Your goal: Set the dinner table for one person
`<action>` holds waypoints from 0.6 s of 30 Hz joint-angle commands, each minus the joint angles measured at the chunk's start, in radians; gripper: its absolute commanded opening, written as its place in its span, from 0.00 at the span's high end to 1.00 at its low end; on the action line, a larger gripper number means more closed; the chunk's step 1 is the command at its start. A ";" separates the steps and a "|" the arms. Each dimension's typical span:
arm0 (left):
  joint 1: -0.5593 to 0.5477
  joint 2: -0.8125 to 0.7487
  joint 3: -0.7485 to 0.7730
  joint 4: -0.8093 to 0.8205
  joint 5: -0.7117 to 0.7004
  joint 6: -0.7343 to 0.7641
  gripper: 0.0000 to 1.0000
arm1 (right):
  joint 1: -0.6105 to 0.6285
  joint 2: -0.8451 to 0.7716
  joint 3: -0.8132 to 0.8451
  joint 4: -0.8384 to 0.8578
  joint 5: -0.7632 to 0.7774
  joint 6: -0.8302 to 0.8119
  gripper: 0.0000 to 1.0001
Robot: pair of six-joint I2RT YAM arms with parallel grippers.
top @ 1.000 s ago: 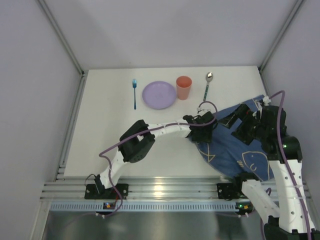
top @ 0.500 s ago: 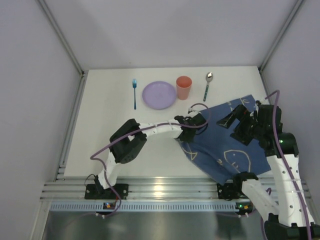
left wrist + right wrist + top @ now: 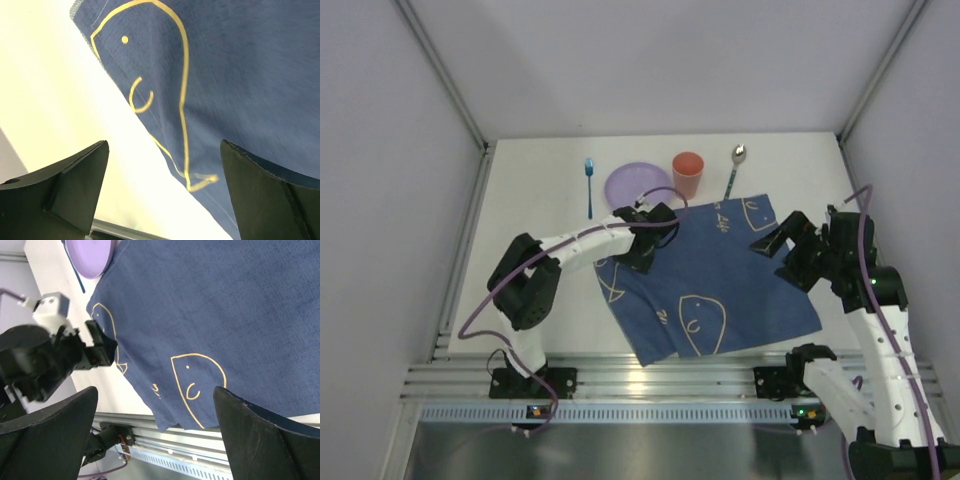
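Left tool (image 3: 164, 143) (jaws wide) hangs over the dinner table (image 3: 55, 95).

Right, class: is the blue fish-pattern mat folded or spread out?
Spread out. The blue mat lies as one open sheet on the white table, with several fish outlines showing and no doubled-over layer visible.

A: Overhead light was even and diffuse. The dinner table (image 3: 520, 200) read near white, shadows faint. Any glare?
B: A bright streak lay on the aluminium rail (image 3: 640, 378).
A: Wrist views?
B: Left: table washed yellow-cream, mat (image 3: 240, 75) slightly soft, left gripper (image 3: 164, 145) near-black. Right: the weave was crisp, right gripper (image 3: 155, 390) dark and soft-edged.
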 commanded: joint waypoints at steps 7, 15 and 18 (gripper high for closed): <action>-0.097 -0.378 -0.260 0.029 0.277 -0.328 0.05 | -0.009 -0.034 -0.032 0.060 0.007 0.017 0.00; -0.128 -0.417 -0.535 0.296 0.420 -0.353 0.16 | -0.011 -0.041 -0.075 0.068 0.008 0.017 0.00; -0.128 -0.363 -0.542 0.339 0.419 -0.336 0.16 | -0.011 -0.042 -0.084 0.068 0.008 0.010 0.00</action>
